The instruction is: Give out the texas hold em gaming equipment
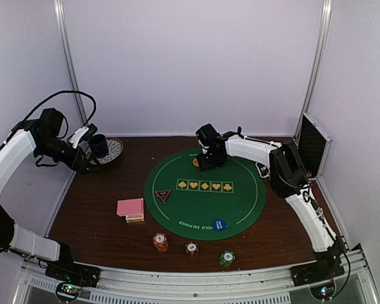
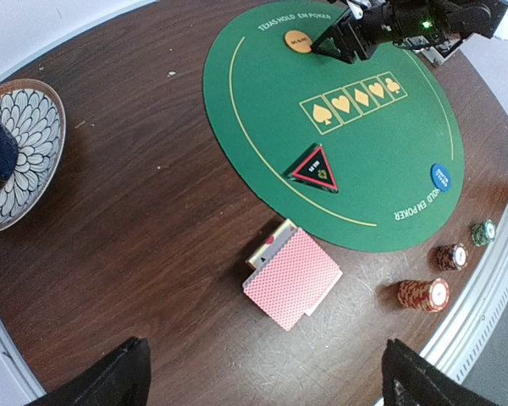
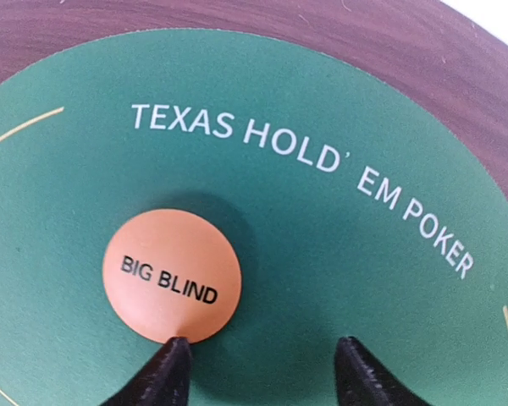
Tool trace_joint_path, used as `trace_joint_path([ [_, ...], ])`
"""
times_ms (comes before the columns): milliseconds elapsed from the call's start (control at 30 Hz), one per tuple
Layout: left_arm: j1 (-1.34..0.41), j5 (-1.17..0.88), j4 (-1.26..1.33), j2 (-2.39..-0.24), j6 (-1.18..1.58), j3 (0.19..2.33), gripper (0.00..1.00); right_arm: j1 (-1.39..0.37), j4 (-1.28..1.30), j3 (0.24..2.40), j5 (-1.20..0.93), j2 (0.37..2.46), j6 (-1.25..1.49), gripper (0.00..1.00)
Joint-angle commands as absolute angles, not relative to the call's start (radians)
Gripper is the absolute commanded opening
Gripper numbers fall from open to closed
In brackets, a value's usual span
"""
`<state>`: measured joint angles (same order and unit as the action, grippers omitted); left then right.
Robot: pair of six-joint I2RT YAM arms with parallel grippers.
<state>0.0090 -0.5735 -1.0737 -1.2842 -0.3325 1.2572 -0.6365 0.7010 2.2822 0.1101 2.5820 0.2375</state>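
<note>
Right end effector [image 3: 262, 347], fingers apart and empty: BIG BLIND disc [image 3: 171, 275] lies ahead-left, at its left fingertip, outside the gap.

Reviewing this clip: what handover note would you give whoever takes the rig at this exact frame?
Left gripper: jaws open, empty, at the far left by the blue cup.
Right gripper: jaws open, low over the far side of the green mat, one fingertip at the edge of the orange BIG BLIND disc, which lies flat on the mat.
Also on the mat: red triangle, blue disc.
Card deck: stacked on the table left of the mat.
Orange chip stack, red chip stack, green chip stack: along the table's near edge.
Left to do: cards undealt, chips apparently not handed out.
</note>
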Motion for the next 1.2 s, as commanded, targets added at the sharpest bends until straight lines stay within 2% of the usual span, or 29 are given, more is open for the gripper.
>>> trace_joint_path([
  [0,0.003,-0.591,-1.075,-1.279,-0.353,1.269,0.98,-0.655,0.615,2.170,0.111,2.468,0.237,0.67],
  [133,0.003,-0.598,-1.075,-1.280,-0.354,1.266,0.98,-0.676,0.616,2.214,0.083,2.487,0.240,0.80],
  [333,0.004,-0.593,-1.075,-1.278,-0.359,1.269,0.98,-0.681,0.669,2.372,0.086,2.605,0.251,0.86],
  [600,0.003,-0.590,-1.076,-1.302,-0.363,1.283,0.98,-0.668,0.706,2.505,0.130,2.704,0.249,0.85],
  [1000,0.004,-0.591,-1.076,-1.304,-0.367,1.313,0.98,-0.652,0.798,2.525,0.186,2.716,0.236,0.81],
  [1167,0.003,-0.591,-1.078,-1.293,-0.368,1.309,0.98,-0.630,0.835,2.517,0.225,2.714,0.270,0.73],
])
